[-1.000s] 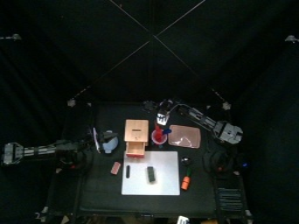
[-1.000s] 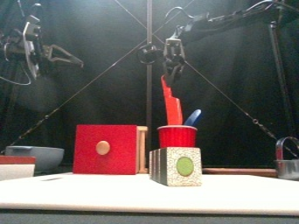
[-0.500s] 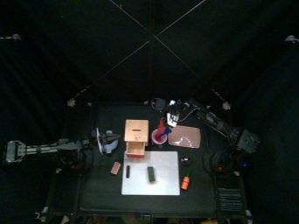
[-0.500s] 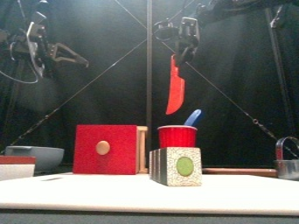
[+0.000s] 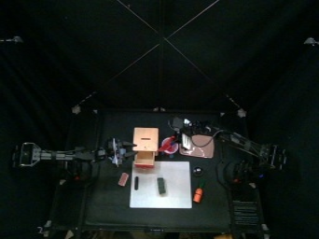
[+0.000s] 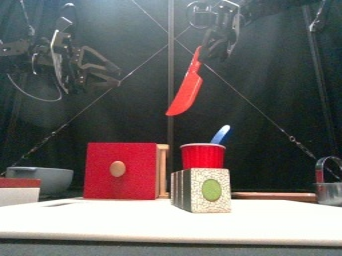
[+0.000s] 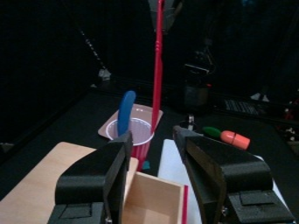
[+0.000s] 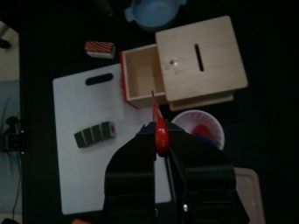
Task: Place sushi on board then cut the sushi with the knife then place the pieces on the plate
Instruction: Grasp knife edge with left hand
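The right gripper [image 6: 210, 40] clamps the red knife [image 6: 187, 85] by its upper end, high over the red cup [image 6: 205, 157]. Its wrist view, like the front view, shows the sushi roll [image 8: 96, 133] lying on the white board [image 8: 82, 175]. The left gripper [image 7: 152, 140] hangs spread, apparently empty, above the wooden box [image 7: 70, 184].

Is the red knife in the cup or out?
Out: the red knife hangs from the right tool, high above the red cup holding the blue knife.
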Motion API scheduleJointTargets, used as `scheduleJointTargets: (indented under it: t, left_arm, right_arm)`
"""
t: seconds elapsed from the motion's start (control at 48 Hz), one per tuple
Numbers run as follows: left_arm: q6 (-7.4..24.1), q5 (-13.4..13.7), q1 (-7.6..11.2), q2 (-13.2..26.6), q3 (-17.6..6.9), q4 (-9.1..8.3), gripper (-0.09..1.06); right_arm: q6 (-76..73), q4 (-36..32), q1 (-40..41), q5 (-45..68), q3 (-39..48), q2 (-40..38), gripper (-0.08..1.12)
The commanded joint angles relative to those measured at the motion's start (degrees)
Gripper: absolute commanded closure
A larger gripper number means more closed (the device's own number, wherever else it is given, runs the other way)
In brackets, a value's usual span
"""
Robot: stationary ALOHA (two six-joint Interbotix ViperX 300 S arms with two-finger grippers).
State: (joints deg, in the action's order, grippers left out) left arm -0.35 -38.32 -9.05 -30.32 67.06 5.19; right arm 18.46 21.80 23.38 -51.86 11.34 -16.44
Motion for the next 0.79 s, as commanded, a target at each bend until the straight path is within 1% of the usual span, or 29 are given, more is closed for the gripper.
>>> scheduleJointTargets:
  t: [0.021, 0.104, 0.208, 0.396, 0.458, 0.583, 0.708, 0.792]
  left_arm:
    - [0.0, -0.9, 1.23, 1.1, -1.9, 0.18, 0.15]
    - [0.0, -0.9, 2.46, 2.3, -2.5, 0.18, 0.15]
    - [0.1, -1.1, 4.57, 3.2, -3.4, 0.0, 0.15]
    - [0.1, -1.1, 6.94, 5.6, -4.4, 0.18, 0.15]
    - [0.2, -1.0, 7.29, 6.7, -4.9, 0.0, 0.15]
    - [0.4, -1.2, 7.12, 9.0, -6.0, 0.26, 0.15]
    - [0.5, -1.4, 6.86, 9.7, -6.6, 0.44, 0.15]
    - [0.6, -1.6, 6.86, 9.3, -6.8, 0.26, 0.15]
  right_arm:
    - [0.4, 1.7, -2.5, 9.2, 4.2, -3.5, 0.7]
    - [0.6, 2.1, -5.2, 17.0, 8.3, -5.1, 0.7]
    - [0.4, 2.1, -7.8, 24.9, 12.6, -6.5, 0.7]
    - [0.3, 2.2, -11.7, 37.4, 18.5, -8.9, 0.7]
    - [0.3, 2.0, -12.8, 40.5, 19.8, -9.4, 0.7]
    - [0.0, 2.3, -14.4, 44.4, 21.4, -9.8, 0.7]
    - [-0.1, 2.5, -15.8, 44.6, 22.0, -9.8, 0.7]
    - [-0.3, 3.3, -16.6, 44.6, 22.1, -9.7, 0.7]
